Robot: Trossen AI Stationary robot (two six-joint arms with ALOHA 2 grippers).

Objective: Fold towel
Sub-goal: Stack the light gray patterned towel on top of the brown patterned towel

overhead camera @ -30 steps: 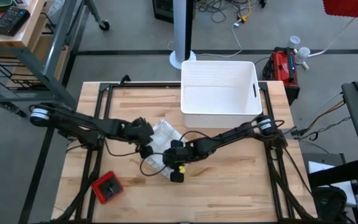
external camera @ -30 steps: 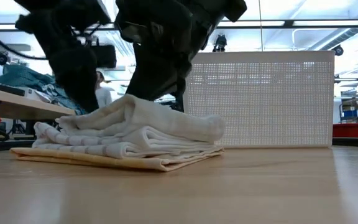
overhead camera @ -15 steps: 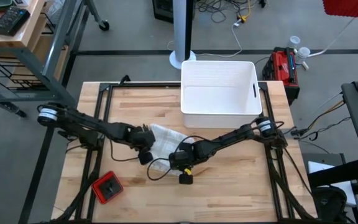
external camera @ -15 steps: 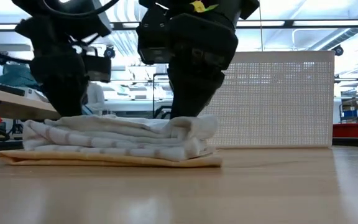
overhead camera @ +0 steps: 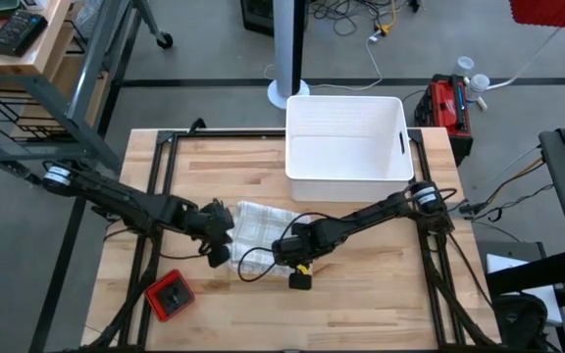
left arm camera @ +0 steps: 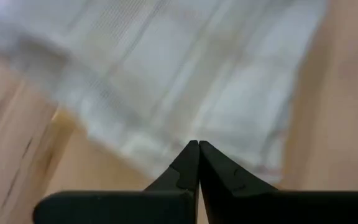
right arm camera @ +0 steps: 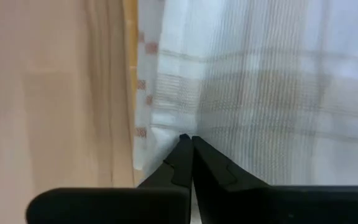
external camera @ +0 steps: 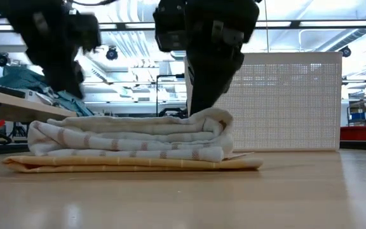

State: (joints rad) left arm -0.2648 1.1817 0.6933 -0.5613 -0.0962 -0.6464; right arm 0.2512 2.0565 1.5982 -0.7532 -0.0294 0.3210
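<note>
The towel (overhead camera: 261, 224), white with faint checks and a yellow lowest layer (external camera: 132, 164), lies folded in a flat stack on the wooden table, left of its middle. My right gripper (external camera: 199, 112) is shut and stands steeply on the stack's right end; the right wrist view shows the same gripper (right arm camera: 186, 138) on the cloth (right arm camera: 260, 81) beside its edge. My left gripper (external camera: 74, 84) is shut and hangs above the stack's left end, clear of it. Its own view has this gripper (left arm camera: 197, 144) over the towel's border (left arm camera: 185, 74). My right gripper presses its shut fingertips down on the towel's top layer (right arm camera: 166, 124), close to the folded right end (external camera: 218, 121). The fingers come from above, slanting in from the table's right. The stack lies flat on the table under them.
A white basket (overhead camera: 346, 137) stands at the table's far edge, right of centre; its perforated wall (external camera: 278, 102) rises behind the towel. A red block (overhead camera: 170, 296) lies at the near left corner. Bare wood lies in front of and to the right of the towel.
The towel's raised, bulging top fold has been pushed down and the stack now lies flatter and longer, its right end farther right. My right gripper has tipped steeper while staying on it. My left gripper has kept its height and moved toward the table's near edge.
</note>
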